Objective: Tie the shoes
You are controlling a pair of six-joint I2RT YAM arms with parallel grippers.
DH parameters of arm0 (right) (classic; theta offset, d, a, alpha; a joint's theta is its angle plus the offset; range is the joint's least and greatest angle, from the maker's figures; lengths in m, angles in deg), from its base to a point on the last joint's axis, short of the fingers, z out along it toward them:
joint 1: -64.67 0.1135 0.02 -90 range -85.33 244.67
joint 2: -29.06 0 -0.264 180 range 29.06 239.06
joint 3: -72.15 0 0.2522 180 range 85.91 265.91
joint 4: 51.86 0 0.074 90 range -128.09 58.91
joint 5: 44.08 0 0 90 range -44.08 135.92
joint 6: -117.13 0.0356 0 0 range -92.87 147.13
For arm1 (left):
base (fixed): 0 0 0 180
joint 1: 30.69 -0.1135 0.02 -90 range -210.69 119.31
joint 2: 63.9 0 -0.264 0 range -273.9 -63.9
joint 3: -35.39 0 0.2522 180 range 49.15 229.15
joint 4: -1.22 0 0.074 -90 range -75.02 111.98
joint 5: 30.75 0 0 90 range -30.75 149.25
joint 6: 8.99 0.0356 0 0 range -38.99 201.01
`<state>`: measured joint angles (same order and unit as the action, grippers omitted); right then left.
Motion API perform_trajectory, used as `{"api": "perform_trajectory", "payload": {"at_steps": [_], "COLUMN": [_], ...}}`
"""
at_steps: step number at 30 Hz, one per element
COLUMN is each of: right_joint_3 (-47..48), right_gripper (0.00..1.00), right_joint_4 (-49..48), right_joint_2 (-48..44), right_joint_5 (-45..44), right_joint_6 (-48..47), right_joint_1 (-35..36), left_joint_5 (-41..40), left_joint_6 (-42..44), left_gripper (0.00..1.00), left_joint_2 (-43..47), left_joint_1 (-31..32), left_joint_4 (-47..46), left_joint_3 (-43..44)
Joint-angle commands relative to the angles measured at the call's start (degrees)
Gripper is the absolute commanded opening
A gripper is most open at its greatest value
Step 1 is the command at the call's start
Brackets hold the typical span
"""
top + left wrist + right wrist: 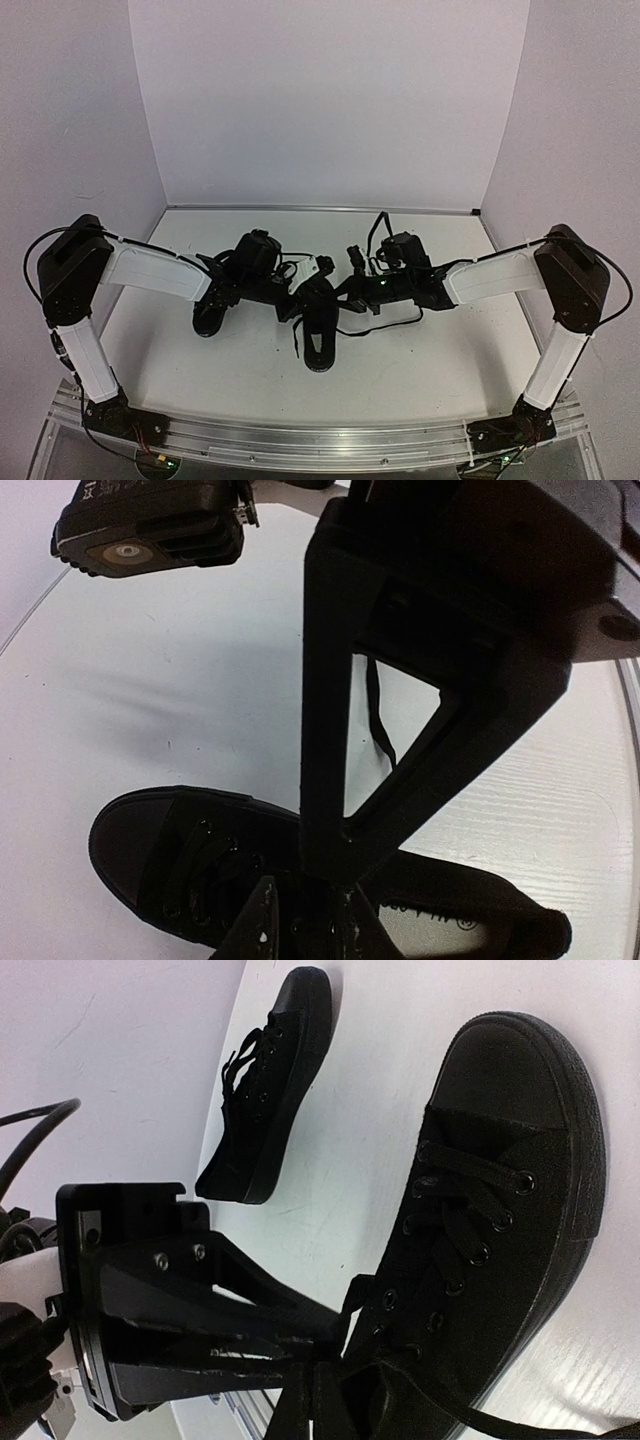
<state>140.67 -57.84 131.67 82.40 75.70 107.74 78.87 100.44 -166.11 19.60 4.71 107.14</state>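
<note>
One black shoe (320,345) lies in the middle, toe toward the back wall. It also shows in the left wrist view (150,855) and the right wrist view (500,1210). The other shoe (210,315) lies to its left and shows in the right wrist view (270,1090). My left gripper (303,288) and right gripper (348,290) meet over the middle shoe's top eyelets. The right gripper (322,1400) is shut on a thin black lace (540,1425). The left gripper's fingers (250,1305) close to a point at a lace end (355,1295). A lace (380,720) hangs behind the right finger.
White table (420,350) with white walls on three sides. A loose lace trails on the table right of the middle shoe (385,325). An aluminium rail (320,440) runs along the near edge by the arm bases.
</note>
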Motion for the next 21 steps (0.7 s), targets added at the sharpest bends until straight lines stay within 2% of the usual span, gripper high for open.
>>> {"api": "perform_trajectory", "payload": {"at_steps": [1, 4, 11, 21], "right_joint_3": [1.41, 1.32, 1.65, 1.93], "right_gripper": [0.00, 0.00, 0.00, 0.00], "right_joint_4": [-1.10, -0.84, -0.77, -0.55], "right_joint_2": [-2.24, -2.37, -2.46, -2.32], "right_joint_5": [-0.71, -1.09, -1.35, -1.16], "right_joint_6": [-0.59, -0.83, -0.76, -0.84], "right_joint_1": [-0.09, -0.09, -0.05, -0.09], "left_joint_5": [1.50, 3.02, 3.36, 4.78], "left_joint_6": [0.50, -0.50, -0.81, 0.08], "left_gripper": [0.24, 0.29, 0.29, 0.21], "left_joint_2": [5.08, 6.76, 5.66, 1.61], "left_joint_1": [-0.74, -2.37, -2.38, -1.77], "left_joint_4": [1.38, 1.23, 0.06, -1.86], "left_joint_3": [-0.40, -1.96, -2.00, -0.13]}}
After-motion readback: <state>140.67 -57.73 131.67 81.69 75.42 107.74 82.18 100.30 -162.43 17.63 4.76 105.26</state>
